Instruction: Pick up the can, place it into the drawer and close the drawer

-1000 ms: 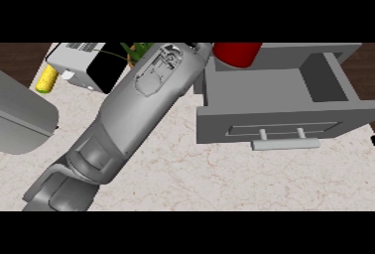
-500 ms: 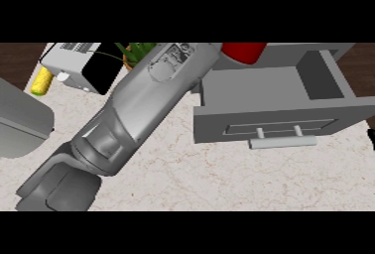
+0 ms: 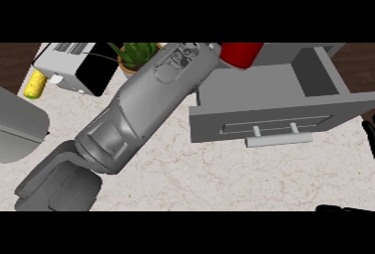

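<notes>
Head view gives you first the counter (image 3: 242,178), pale marble, then the left forearm (image 3: 147,114) running from lower left up toward the top edge, where its wrist ends beside the can. The drawer (image 3: 278,116) stands open at the right, its handle (image 3: 275,140) facing you. The red can (image 3: 240,53) sits at the top edge, just above the drawer's back left corner and immediately right of the left wrist; only part of it shows, so you cannot judge its long axis. The left hand itself is hidden past the wrist, so you cannot tell whether it is apart, together or clamped on the can. Your coming move turns on this: the drawer's open cavity lies just right of and below the can. Against half a second ago, the forearm has swung a little further right. A toaster (image 3: 77,67), plant (image 3: 135,52) and corn (image 3: 35,84) lie at upper left. The right hand (image 3: 344,209) barely shows at the lower right edge.
</notes>
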{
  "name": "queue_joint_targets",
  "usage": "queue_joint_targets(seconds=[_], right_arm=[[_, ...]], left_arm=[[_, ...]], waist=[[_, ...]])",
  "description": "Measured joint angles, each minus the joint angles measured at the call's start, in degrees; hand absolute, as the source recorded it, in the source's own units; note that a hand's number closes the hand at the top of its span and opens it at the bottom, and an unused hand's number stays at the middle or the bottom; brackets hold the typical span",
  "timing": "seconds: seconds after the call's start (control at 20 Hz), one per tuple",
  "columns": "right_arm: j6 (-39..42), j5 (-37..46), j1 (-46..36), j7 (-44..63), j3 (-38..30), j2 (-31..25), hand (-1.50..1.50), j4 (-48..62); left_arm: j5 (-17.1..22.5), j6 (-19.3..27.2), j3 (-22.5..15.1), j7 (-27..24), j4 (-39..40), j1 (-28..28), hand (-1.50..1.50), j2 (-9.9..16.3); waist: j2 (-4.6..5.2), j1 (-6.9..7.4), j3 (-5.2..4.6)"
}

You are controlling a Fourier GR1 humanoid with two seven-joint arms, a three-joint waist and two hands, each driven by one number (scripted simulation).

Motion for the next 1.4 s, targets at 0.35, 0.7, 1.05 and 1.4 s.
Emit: queue_joint_targets(seconds=[0.35,0.7,1.05,1.4], right_arm=[[0.14,0.03,-1.7,-0.43,0.02,-0.47,-1.5,1.39],[-0.31,0.81,-2.91,0.14,0.63,-0.57,-1.5,1.4],[-0.56,1.28,-4.27,-0.09,1.08,-0.59,-1.5,2.22],[-0.46,1.29,-3.69,1.24,1.8,-0.64,-1.5,-0.53]], left_arm=[[2.28,1.63,-4.53,-2.98,2.75,1.45,1.5,0.0],[3.64,2.87,-8.21,-4.93,4.4,1.77,-1.5,0.0],[5.38,7.0,-11.06,-5.39,4.92,3.11,-1.5,0.0],[7.45,9.84,-12.23,-6.29,5.12,3.46,-1.5,0.0]], waist=[[0.34,-0.85,0.02],[0.55,-1.66,0.03],[0.69,-2.27,0.03],[0.69,-2.65,0.0]])
